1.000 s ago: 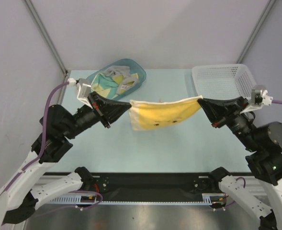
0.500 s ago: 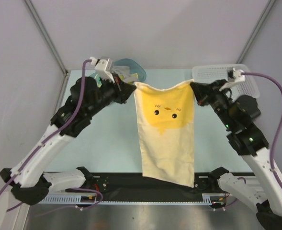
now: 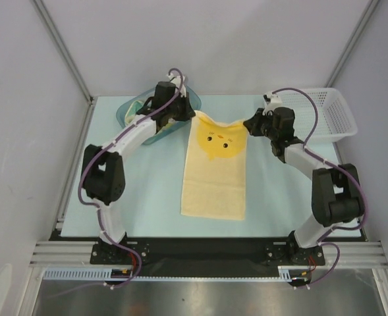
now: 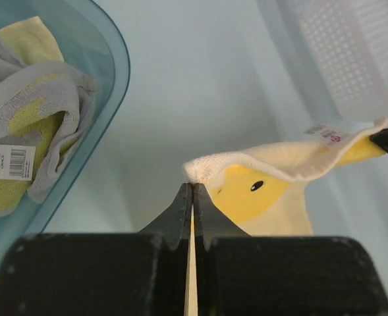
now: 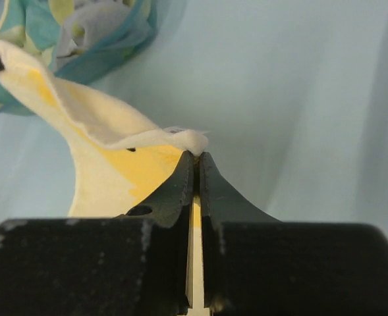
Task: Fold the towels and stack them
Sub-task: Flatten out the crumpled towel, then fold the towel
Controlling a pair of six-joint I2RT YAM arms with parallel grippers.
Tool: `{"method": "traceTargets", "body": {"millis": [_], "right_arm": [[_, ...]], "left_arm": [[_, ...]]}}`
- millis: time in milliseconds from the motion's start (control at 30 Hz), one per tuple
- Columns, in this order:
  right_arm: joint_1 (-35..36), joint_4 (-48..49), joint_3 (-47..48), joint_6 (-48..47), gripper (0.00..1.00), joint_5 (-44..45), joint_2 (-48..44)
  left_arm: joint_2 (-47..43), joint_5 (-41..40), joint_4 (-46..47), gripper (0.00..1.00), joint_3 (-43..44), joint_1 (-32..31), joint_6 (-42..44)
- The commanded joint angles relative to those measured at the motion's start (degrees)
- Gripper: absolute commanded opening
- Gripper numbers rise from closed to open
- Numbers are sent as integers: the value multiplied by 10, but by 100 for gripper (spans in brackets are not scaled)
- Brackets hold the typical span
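And there it is: the yellow towel (image 3: 215, 174) is seen stretched lengthwise on the counter (image 3: 147, 191). Its chick face is turned up near the far end, and its near edge is laid toward the arm bases. The far left corner is pinched in the left claw (image 3: 192, 118), jaws closed tight on the cloth. The far right corner is clamped the same way in the right claw (image 3: 249, 125).

Between the two claws the far edge is held well off the counter and curled over slightly. A small white tag (image 4: 327, 133) is shown close to the right-hand corner. The rest of the cloth is spread flat.

Just beside the left claw the teal tub (image 3: 123, 115) is spotted, with further towels (image 4: 35, 118) in grey, yellow and teal bundled inside. One of them is marked with a barcode label (image 4: 8, 161). The white mesh basket (image 3: 335, 118) is set at the far right corner, beyond the right arm.
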Motion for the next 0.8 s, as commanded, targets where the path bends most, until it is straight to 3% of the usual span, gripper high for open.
{"method": "traceTargets", "body": {"millis": [0,300,533,767], "right_arm": [[-13,87,31,-16,0,-87,27],[-6,83,-63,18,0,-27,-23],[33,-83,-113,30,0,3,-137],[60,-172,-224,74,0,40,-268]], "left_arm": [[14,21,41,0,42,6,52],[-46,33,79,0,-96,7,38],[-170,19,81,0,-243,1,-6],[-279,3,76,0,-396,-47,-39]]}}
